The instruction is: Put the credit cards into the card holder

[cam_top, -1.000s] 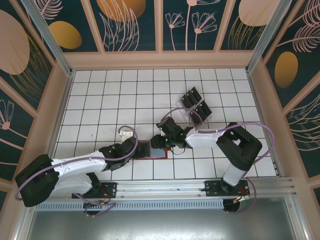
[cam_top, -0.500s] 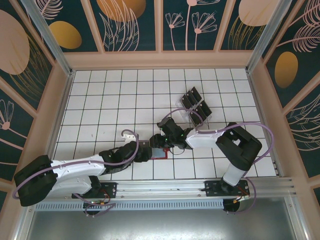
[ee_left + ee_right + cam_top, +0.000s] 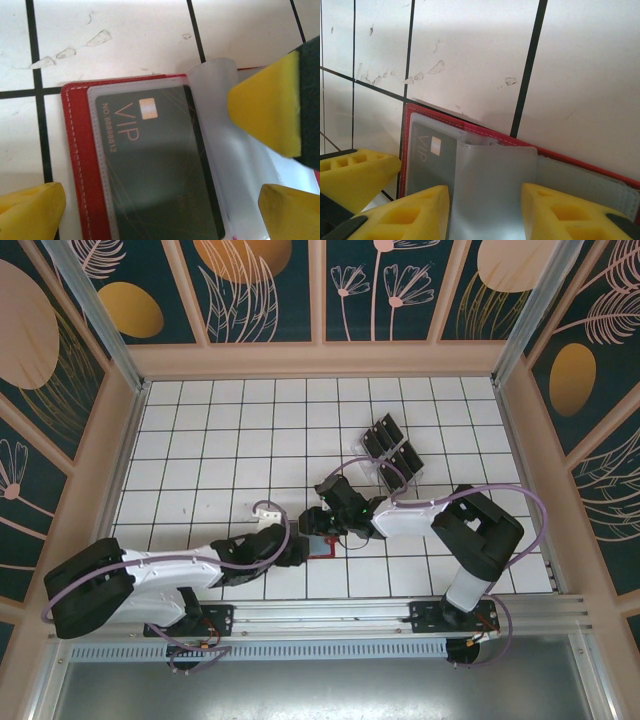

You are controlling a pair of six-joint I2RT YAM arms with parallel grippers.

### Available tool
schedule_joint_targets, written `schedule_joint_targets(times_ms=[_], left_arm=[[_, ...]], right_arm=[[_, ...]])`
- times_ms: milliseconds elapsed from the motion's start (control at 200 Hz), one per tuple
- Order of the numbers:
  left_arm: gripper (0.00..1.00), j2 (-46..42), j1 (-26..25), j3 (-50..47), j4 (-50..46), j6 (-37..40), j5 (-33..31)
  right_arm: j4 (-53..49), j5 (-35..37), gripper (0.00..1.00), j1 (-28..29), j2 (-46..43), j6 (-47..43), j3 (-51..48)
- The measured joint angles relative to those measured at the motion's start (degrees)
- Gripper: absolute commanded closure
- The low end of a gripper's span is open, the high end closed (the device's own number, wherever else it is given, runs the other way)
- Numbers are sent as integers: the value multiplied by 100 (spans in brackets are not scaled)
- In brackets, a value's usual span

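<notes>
From overhead I see the wallet (image 3: 322, 546) lying open and flat near the middle of the table's (image 3: 220, 440) near edge. Both grippers crowd over it. The strip of red that I can see runs parallel with that edge, and the rest is covered, so I can't read its full long axis from above.

On my left wrist feed, one card (image 3: 160, 165) sits inside a clear pocket on the wallet's left half. Its long sides lie parallel with the stitched red border beside it. The VIP lettering and number run along that long axis, and the chip end points toward the wallet's upper edge in the feed.

The left gripper (image 3: 160, 212) is spread wide, with a yellow finger on each side of the card's half, and it holds nothing.

The right gripper (image 3: 487, 207) stands about half open. Its two fingers are over a clear leaf (image 3: 490, 170) that lifts from the fold, curled at its free edge. The leaf is wider than the gap and passes behind the fingers, and I see nothing pinched between them. One of its fingertips touches the leaf on the left wrist feed.

The other cards (image 3: 392, 448) stand in the tray (image 3: 378, 468), right of the table's centre and well apart from the wallet, in rows slanting toward the far right corner.
</notes>
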Motion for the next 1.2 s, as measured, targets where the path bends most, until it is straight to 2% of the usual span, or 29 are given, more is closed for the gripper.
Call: schedule_joint_targets(times_ms=[455,731,1196], left_arm=[[2,973,-155,752,-603,13,-535],[2,1001,-170,761,-599,-184,-619],[1,970,-181,697,-514,-264,-656]], right_arm=[[70,11,57,0,-63,22,-66],[96,155,57,-46,-743,149,-490],[291,164,56,-98,-507,149,-557]])
